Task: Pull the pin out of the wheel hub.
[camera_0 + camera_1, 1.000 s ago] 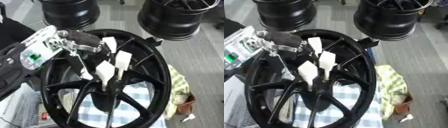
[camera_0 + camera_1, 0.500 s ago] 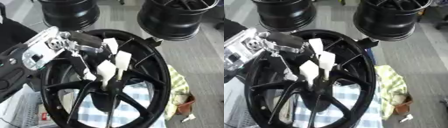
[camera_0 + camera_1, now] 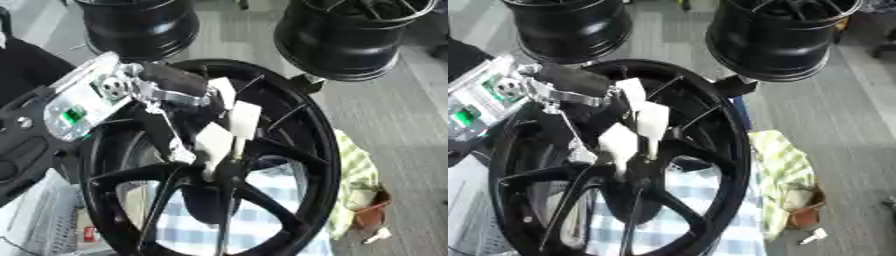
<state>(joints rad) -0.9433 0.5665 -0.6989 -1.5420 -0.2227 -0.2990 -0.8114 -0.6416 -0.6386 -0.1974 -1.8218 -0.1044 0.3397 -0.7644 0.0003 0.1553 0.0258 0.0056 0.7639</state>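
Observation:
A large black spoked wheel hub (image 3: 306, 150) stands tilted in the middle of the view. My left hand (image 3: 175, 87), black and silver, reaches in from the left down to the hub's centre (image 3: 210, 175). White-headed pegs with thin pale stems stand at the centre; one looks to be the pin. My right hand shows in neither view.
Two black rims (image 3: 140, 25) (image 3: 354, 35) stand at the back. A blue-and-white checked cloth (image 3: 262, 220) lies under the hub, a yellow-green cloth (image 3: 785, 170) and a small brown pot (image 3: 802, 217) to its right. Papers (image 3: 44, 225) lie at lower left.
The left hand has stayed at the hub's centre. Its wrist has turned slightly back and forth; the hub has not moved.

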